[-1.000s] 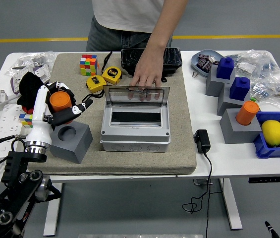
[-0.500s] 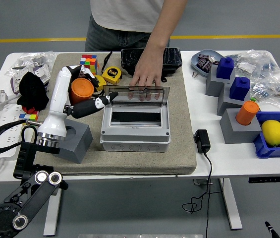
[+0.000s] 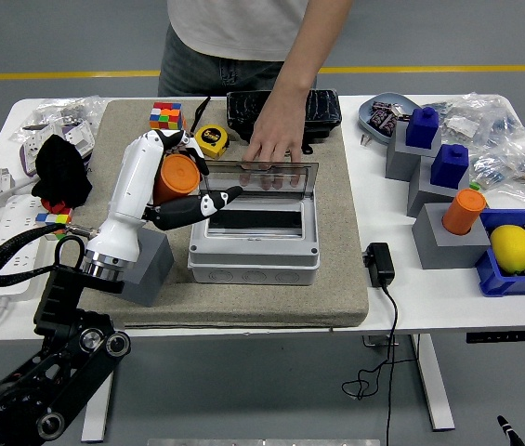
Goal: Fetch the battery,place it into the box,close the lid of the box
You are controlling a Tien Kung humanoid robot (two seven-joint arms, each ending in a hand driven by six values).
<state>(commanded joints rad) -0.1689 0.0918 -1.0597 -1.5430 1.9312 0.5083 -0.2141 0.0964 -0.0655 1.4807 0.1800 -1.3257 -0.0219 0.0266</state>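
My left hand (image 3: 183, 186) is shut on an orange cylinder battery (image 3: 176, 177) and holds it in the air just left of the grey box (image 3: 254, 243). The box sits on the mat with its clear lid (image 3: 257, 176) standing upright at the back. A person's hand (image 3: 274, 139) rests its fingers on the lid's top edge from the far side. The grey block (image 3: 143, 265) with a round socket is under my forearm. My right arm is out of view.
A Rubik's cube (image 3: 165, 116), a yellow tape measure (image 3: 210, 139) and a black case (image 3: 283, 111) lie at the mat's far side. Grey blocks with blue and orange pieces (image 3: 448, 200) and a blue tray with a lemon (image 3: 511, 248) stand at the right. Power strips (image 3: 2, 246) lie left.
My left hand has lifted the orange battery off the grey block and carried it right, toward the box. The person's hand stays on the lid.
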